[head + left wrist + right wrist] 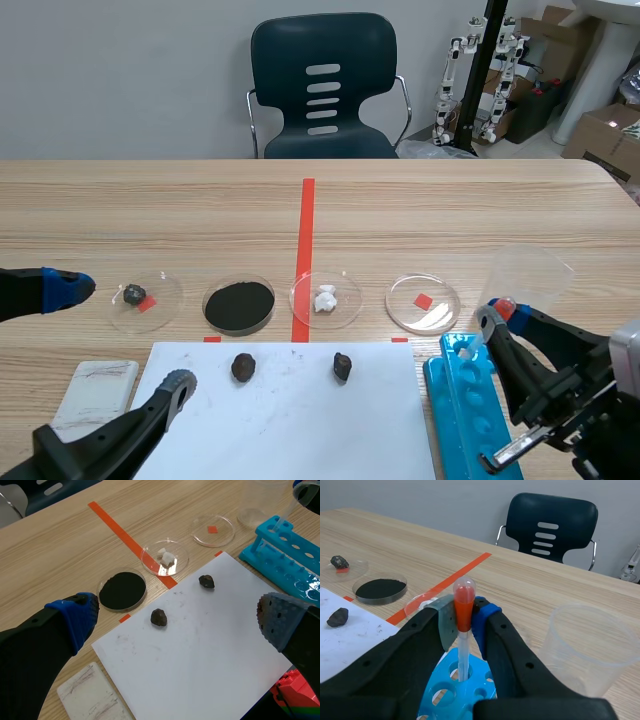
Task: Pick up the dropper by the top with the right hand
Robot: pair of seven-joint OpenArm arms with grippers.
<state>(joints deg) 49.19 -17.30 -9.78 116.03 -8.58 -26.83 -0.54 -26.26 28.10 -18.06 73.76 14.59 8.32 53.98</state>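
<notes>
Right gripper point(464, 619) closest to lens in the right wrist view, clamped on the dropper point(463, 594) at the bulb: grey dotted pad on one side, blue pad on the other, both pressed against it. Dropper stands upright, long axis vertical. Bulb orange-red with a clear rounded cap on top; thin clear stem points straight down into a hole of the blue rack point(481, 680). Stem's lower end is hidden inside the hole. Rack mostly covered by the fingers.

Scene view: dropper and rack sit at lower right, rack cut off by the bottom edge. Clear plastic cup point(527, 274) stands upright just behind the gripper, thin-walled.

Left gripper point(177, 622) at lower left, fingers spread wide, nothing between them, above white paper point(290, 420) carrying two dark lumpy stones point(243, 367).

Across the middle, a row of four shallow clear dishes point(423, 303); one holds black powder point(239, 304).
</notes>
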